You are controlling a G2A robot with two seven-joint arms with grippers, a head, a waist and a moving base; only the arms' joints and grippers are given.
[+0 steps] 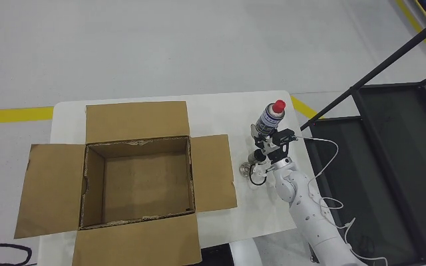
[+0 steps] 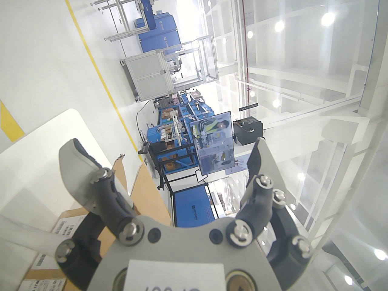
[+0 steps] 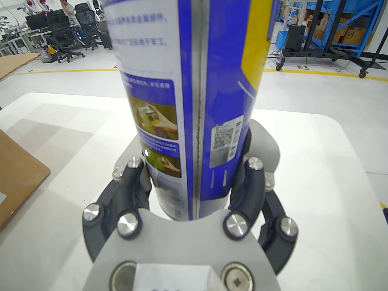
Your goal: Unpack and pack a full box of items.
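Observation:
A tall blue, white and yellow spray can point(image 1: 271, 118) with a red cap is held upright in my right gripper, just right of the box. My right gripper point(image 1: 267, 141) is shut on the can's lower part, and in the right wrist view the fingers point(image 3: 253, 180) press both sides of the spray can point(image 3: 194, 77). The open cardboard box point(image 1: 188, 176) sits with all flaps spread out, and its inside looks empty. My left gripper point(image 2: 166, 149) is open with nothing between its fingers, held off to the side of the cardboard box point(image 2: 145, 189).
A black metal frame and dark platform point(image 1: 386, 153) stand close to the table's right edge. The box's right flap point(image 1: 213, 173) lies beside the right gripper. Other small things are on the table near the can.

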